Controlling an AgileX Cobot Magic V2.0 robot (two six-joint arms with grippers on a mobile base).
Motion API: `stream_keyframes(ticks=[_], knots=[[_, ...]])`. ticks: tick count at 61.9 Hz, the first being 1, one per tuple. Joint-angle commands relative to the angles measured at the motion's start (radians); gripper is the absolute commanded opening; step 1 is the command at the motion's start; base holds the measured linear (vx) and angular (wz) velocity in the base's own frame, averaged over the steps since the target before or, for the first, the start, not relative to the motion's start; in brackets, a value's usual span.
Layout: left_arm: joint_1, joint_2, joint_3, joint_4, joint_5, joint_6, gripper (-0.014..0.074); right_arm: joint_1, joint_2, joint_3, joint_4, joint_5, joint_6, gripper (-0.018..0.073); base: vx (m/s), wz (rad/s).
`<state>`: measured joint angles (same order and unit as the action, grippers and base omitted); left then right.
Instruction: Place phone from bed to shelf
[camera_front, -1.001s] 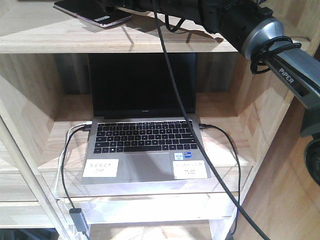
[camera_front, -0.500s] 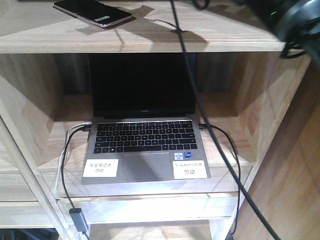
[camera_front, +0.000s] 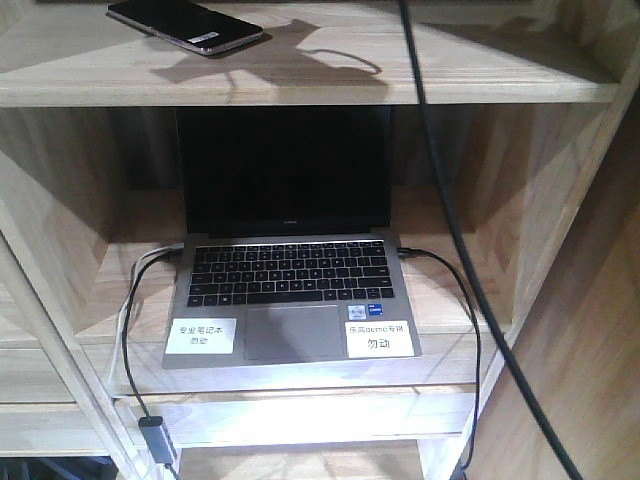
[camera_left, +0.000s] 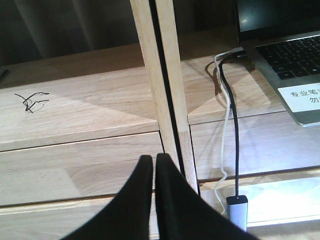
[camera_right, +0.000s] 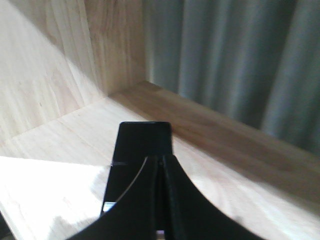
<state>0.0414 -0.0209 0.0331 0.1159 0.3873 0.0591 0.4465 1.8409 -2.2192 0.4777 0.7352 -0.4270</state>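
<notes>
One phone (camera_front: 186, 25) is lying flat, screen up, on the top board of the shelf (camera_front: 480, 75), toward its left end — and nothing is touching it in the front view. Judging from that, the placing itself looks done, and the step in hand is clearing the arm away without disturbing what has been set down.

From the right wrist view, the right end effector (camera_right: 161, 172) is showing its fingers pressed together, tips meeting with nothing between them, and the phone (camera_right: 140, 157) is sitting on the pale wood just beyond the tips, near the corner where the side panel meets the board. The left end effector (camera_left: 154, 167) is likewise pressed together and empty, pointing at a lower plank beside an upright slat (camera_left: 162, 75).

To finish well, the right arm should be drawing back and up along the line it is already pointing, keeping the closed tips off the glossy screen, since a brush could slide the phone on the smooth plank. A black cable (camera_front: 450, 230) is hanging across the front of the shelf and just to the right of the open laptop (camera_front: 290, 280) on the tier below; it should be kept from snagging the top board's edge or sweeping the laptop's plugged-in leads. The bed is not in view in any camera.
</notes>
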Motion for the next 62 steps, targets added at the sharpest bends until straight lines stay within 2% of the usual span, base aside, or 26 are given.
stream_keyframes(ticks=[1, 12, 25, 34, 62], knots=[[0.001, -0.008, 0.005, -0.001, -0.072, 0.0, 0.0001, -0.003, -0.084, 0.033, -0.005, -0.102, 0.007, -0.0004, 0.0, 0.0], [0.001, -0.008, 0.005, -0.001, -0.072, 0.0, 0.0001, -0.003, -0.221, 0.362, 0.014, -0.325, -0.06, -0.0004, 0.0, 0.0], [0.001, -0.008, 0.005, -0.001, -0.072, 0.0, 0.0001, -0.003, -0.457, 0.765, 0.114, -0.559, -0.183, -0.0004, 0.0, 0.0], [0.001, -0.008, 0.005, -0.001, -0.072, 0.0, 0.0001, -0.003, -0.618, 0.96, 0.119, -0.619, -0.217, -0.0004, 0.0, 0.0], [0.001, -0.008, 0.005, -0.001, -0.072, 0.0, 0.0001, -0.003, -1.12, 1.555, 0.122, -0.797, -0.217, -0.0004, 0.0, 0.0]])
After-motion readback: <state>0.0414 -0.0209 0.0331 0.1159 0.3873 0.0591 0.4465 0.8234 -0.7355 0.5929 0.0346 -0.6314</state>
